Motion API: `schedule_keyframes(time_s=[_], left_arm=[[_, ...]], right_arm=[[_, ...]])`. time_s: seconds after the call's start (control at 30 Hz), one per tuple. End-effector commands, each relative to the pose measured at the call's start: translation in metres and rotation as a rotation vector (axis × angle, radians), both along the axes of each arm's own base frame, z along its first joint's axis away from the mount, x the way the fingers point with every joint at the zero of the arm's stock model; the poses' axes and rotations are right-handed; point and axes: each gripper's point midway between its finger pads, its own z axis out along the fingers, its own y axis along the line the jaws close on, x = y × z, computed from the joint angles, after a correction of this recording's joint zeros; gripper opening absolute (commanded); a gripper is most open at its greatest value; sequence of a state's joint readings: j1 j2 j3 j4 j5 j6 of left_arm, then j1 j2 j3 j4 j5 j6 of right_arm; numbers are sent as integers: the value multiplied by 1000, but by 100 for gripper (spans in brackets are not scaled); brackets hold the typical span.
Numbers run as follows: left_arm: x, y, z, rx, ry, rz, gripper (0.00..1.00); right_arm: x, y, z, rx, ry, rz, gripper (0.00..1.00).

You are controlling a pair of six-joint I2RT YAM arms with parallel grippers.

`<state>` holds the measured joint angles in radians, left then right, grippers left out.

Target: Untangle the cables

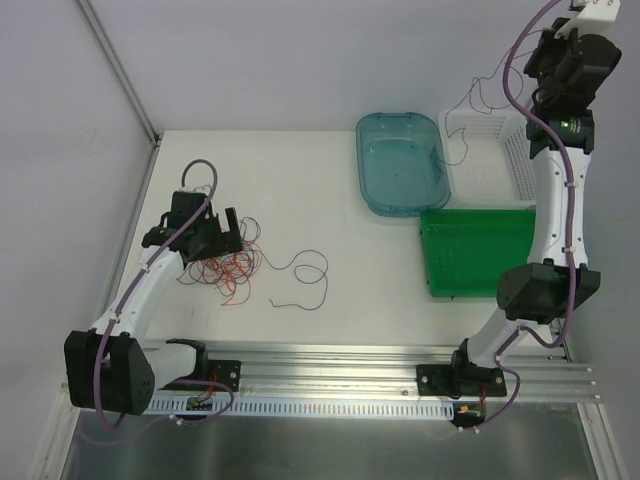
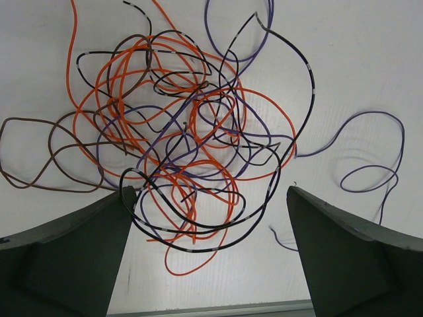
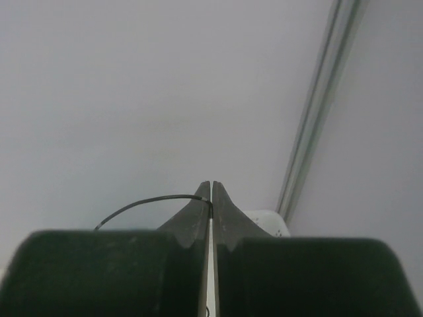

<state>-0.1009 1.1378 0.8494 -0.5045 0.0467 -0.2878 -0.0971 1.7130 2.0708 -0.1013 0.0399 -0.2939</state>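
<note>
Running this one remotely, quick status. Nearest to me on the left, the left claw (image 2: pixel 210 195) is spread wide and hangs right over the main bunch of cables (image 2: pixel 192 145), holding nothing. That bunch sits on the counter (image 1: pixel 300 180), left of centre: orange, black, purple and brown strands all looped through each other. One purple strand (image 1: pixel 305 275) runs out to the right of the pile, still joined to it at one end.

Further back on the right are a green tray (image 1: pixel 475 250), a teal tub (image 1: pixel 365 160) and a white basket (image 1: pixel 520 150). Up high over the basket, the right claw (image 3: pixel 211 195) is pressed together, pinching a single thin black wire (image 3: pixel 145 201). It trails down toward the basket, but I can't tell if the end touches it.

My read: one strand is pulled out and about to be dropped off, and the left side is lining up the next pick. The next move needs the left claw to close on one outer loop only. The brown one on the left edge looks easiest.
</note>
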Motion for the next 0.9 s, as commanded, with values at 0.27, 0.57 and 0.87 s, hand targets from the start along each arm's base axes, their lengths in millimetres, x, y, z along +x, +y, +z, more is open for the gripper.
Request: schedule_keyframes(time_s=[0.27,0.57,0.87], left_arm=[[2,4,-11,36,26,-14,99],[2,2,-13,23,36,-24,99],[1,-2,-12,5,35,-35,99]], right_arm=[[69,-81,-72,161,9,-131,1],[88,-103,-215,250,316,-204,31],[78,-61,-257,314,488,-1,64]])
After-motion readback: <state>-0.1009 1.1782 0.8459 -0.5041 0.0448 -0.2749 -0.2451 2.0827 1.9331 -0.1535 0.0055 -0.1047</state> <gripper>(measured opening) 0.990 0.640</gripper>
